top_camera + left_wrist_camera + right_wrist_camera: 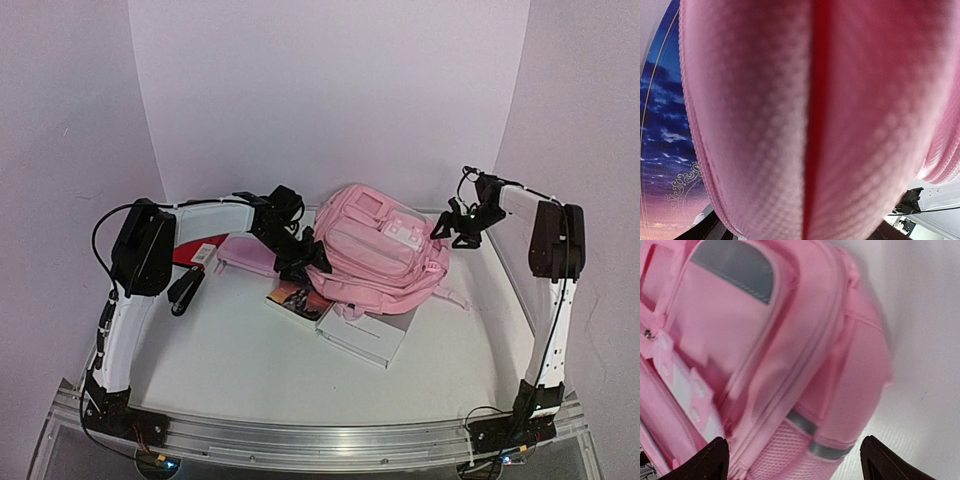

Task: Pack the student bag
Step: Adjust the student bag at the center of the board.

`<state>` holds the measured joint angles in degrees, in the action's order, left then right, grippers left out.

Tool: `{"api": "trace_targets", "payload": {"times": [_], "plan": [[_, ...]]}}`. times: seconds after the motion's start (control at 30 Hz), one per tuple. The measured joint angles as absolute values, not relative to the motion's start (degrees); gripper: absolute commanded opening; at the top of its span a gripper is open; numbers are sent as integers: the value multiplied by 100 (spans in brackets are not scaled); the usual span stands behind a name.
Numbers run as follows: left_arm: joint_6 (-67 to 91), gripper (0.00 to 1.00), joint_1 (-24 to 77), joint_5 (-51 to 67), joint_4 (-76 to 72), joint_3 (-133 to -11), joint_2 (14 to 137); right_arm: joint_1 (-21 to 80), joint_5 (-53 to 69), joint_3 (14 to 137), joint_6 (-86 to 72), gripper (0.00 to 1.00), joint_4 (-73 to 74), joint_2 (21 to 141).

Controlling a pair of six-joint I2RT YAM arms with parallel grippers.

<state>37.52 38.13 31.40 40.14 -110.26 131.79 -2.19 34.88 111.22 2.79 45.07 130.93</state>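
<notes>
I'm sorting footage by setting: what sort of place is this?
Most likely a robotics lab test cell: plain white backdrop panels enclose a white table, and a left arm and right arm are bolted to an aluminium rail at its near edge. The student bag lies between them.

A flat white box (pixel 360 336) lies near the middle of the white desk (pixel 240 370), with a dark-covered book (pixel 295 297) just beside its far-left corner. Farther left are a pale pink pouch (pixel 243 255), a red item (pixel 193 250) and a small black object (pixel 186 290).
</notes>
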Motion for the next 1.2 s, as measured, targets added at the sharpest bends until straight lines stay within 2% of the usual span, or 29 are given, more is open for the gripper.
{"api": "trace_targets", "payload": {"times": [0.1,0.17,0.23,0.3,0.37,0.4,0.53,0.63,0.87,0.97,1.0,1.03,1.2], "plan": [[3752,69,3811,3147,4015,-11026,13182,-316,3419,11232,207,88,4323,13373],[3752,64,3809,3154,4049,-11076,13224,-364,3524,11252,156,77,4220,13585],[3752,55,3809,3184,4068,-11145,13283,-397,3735,11242,124,58,4181,13754],[3739,43,3809,3198,4093,-11214,13337,-398,3958,11222,93,31,4133,13812],[3734,32,3805,3186,4140,-11301,13391,-387,4101,11164,85,8,4063,13812],[3732,27,3797,3180,4180,-11353,13415,-395,4171,11124,74,1,4018,13812],[3737,11,3779,3125,4370,-11589,13434,-430,4456,10921,-35,0,3908,13670],[3693,4,3742,3011,4634,-11824,13432,-439,4507,10532,-162,0,3881,13221],[3553,5,3541,2852,5247,-12151,13326,-443,4746,8672,-479,0,3632,10966],[3488,8,3387,2898,5314,-12184,13301,-372,4829,7727,-665,2,3295,10096],[3465,9,3333,2915,5360,-12227,13312,-312,4837,7390,-773,6,3134,9888],[3445,13,3274,2941,5448,-12307,13340,-249,4822,7079,-869,15,2939,9738],[3399,43,2841,2620,5677,-13282,13803,477,4861,5851,-1233,56,2580,9577]]}}
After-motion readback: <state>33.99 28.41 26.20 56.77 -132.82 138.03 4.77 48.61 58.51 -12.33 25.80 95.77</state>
